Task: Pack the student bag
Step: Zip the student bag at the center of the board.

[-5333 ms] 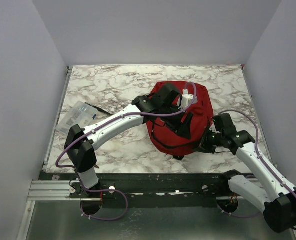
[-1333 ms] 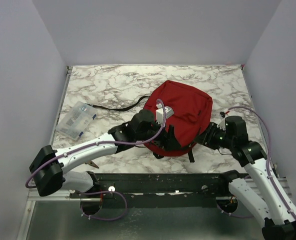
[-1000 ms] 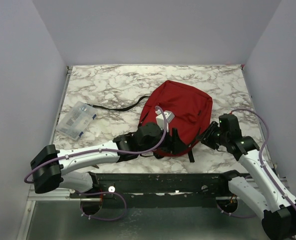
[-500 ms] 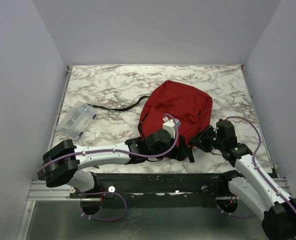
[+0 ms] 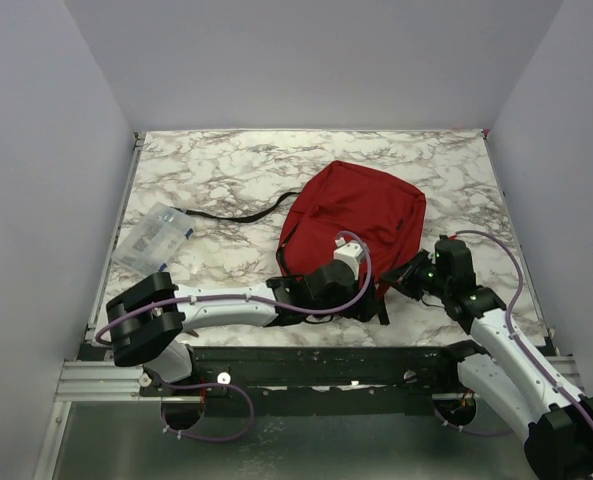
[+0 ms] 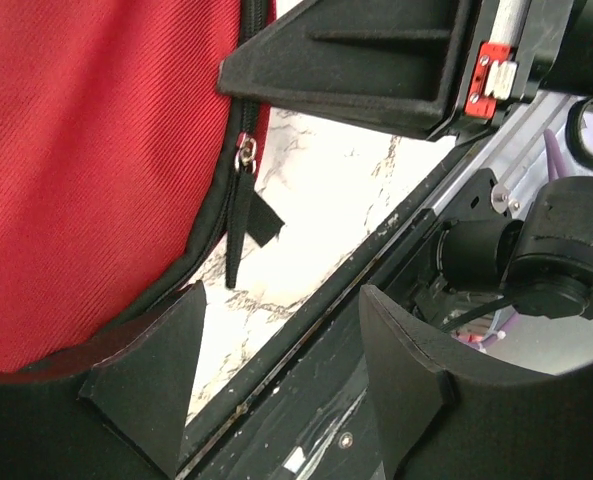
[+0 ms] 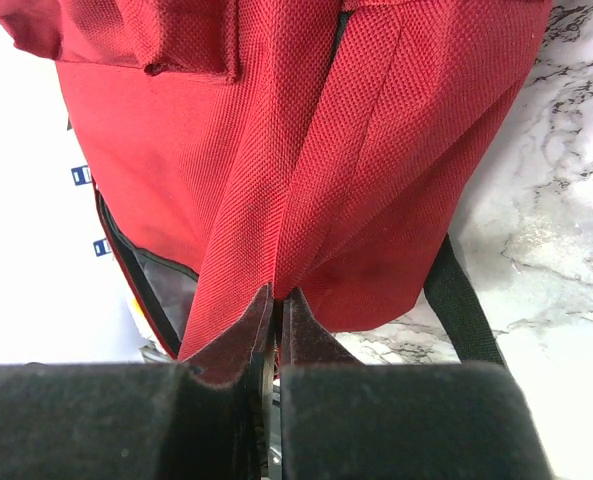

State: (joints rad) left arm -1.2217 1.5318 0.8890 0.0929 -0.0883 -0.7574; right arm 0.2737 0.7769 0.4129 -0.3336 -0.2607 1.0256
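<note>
So the student bag (image 5: 361,215) is lying on the marble worktop (image 5: 216,165), a bit right of the middle, with its near end almost at the near edge; dark red all over and easily the biggest thing there.

The right claw (image 7: 276,296) is clenched on it; in the right wrist view both tips are squeezed together and a ridge of red fabric runs straight down into them, so it's pinching a fold of cloth on the bag's near-right side; a black strap (image 7: 463,300) comes out from under the bag just beside that pinch and lies on the marble.

The left arm lies low along the near edge and reaches across to the bag's near end; the left claw (image 6: 281,297) is released, fingers well apart with nothing between them; one finger (image 6: 146,370) sits right up against the edge of the red fabric, though I can't tell if it's actually touching. The zipper pull (image 6: 238,215) with its black tab hangs off the black zipper line just ahead of that gap, over the marble; it isn't gripped; beyond it you can see the black rail (image 6: 306,320) along the worktop's near edge.

Over on the left side, well apart from the bag, there's a clear plastic case (image 5: 154,238) with stuff inside that's too small to make out; a thin black cord (image 5: 231,215) lies across the marble between that case and the bag's left side.
</note>
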